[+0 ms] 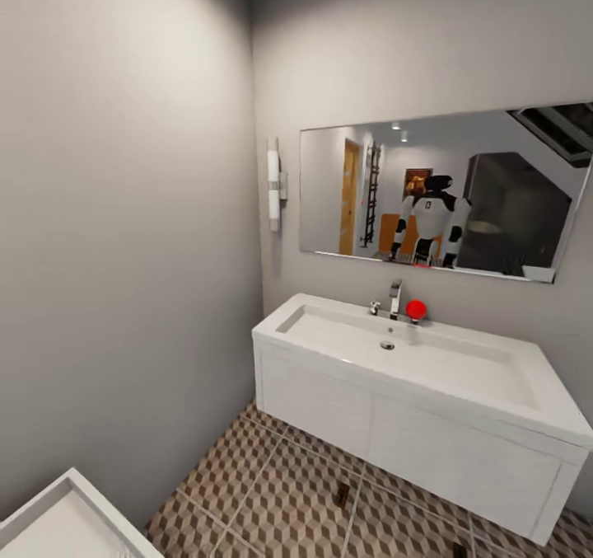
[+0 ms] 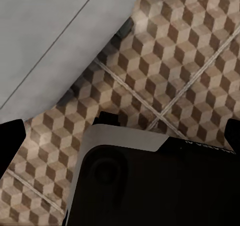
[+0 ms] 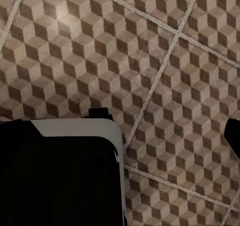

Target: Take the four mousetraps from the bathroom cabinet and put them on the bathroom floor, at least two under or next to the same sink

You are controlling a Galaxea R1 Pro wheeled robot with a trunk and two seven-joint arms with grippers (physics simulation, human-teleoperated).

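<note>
Head view looks down into a bathroom corner: the wide white sink (image 1: pixel 428 377) hangs on the grey wall with a chrome tap (image 1: pixel 394 298) and a small red ball (image 1: pixel 416 309) at its back edge, under a mirror (image 1: pixel 445 191) that reflects the white robot. A wall lamp (image 1: pixel 274 183) sits just beside the mirror. On the bathroom floor (image 1: pixel 272 492), one mousetrap (image 1: pixel 341 495) lies just in front of the sink's lower edge, and a second mousetrap (image 1: pixel 459 550) lies further along, near the picture's bottom edge; both rest on the cube-patterned tiles. A white rim (image 1: pixel 74 513) of another fixture shows in the lower corner. In the left wrist view, the left claw (image 2: pixel 122 136) hangs above the tiles with a grey slanted surface (image 2: pixel 55 35) beyond its fingers; its dark fingertips (image 2: pixel 10 141) stand wide apart with nothing between them, so it is released. In the right wrist view, the right claw (image 3: pixel 117 131) hangs over bare tiles, likewise spread and empty.
</note>
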